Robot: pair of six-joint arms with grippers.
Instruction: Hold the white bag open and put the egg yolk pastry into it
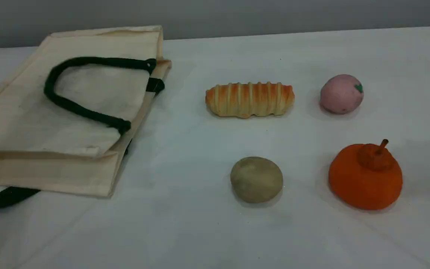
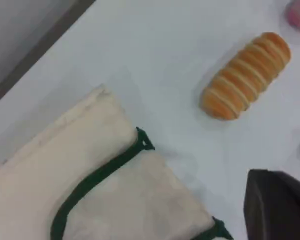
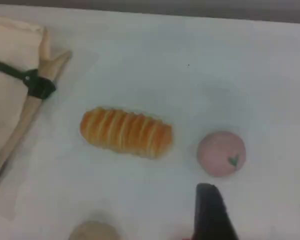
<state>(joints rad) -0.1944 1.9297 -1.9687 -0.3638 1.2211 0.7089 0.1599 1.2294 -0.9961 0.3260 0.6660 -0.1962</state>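
You have one white bag [image 1: 21, 123] lying flat on the left of the table [image 1: 185, 224], its mouth turned toward the food. One dark green rope handle [image 1: 99, 61] rests on its upper panel, and a second dark strap [image 1: 9, 197] peeks out from under the near edge. The canvas looks limp and light, so expect it to sag rather than stand. The upper handle, or the top lip beside the green tab [image 1: 155, 85], looks like the best place to lift and open the mouth. The single egg yolk pastry [image 1: 256, 179] sits alone on the near middle of the table, well apart from the bag. It looks matte, light and probably squashy, so close on it from above across its widest part, gently, since the rounded dome could squirt out of a hard pinch. The other food comes to three pieces: one striped bread loaf [image 1: 249, 99], one pink ball [image 1: 341, 93] and one orange stemmed fruit [image 1: 365, 175]. Your left gripper [image 2: 277, 205] hangs above the table beside the bag's mouth with its fingers together, touching nothing you can see. Only one fingertip of your right gripper [image 3: 212, 212] shows, near the pink ball, so you cannot tell whether it is open.
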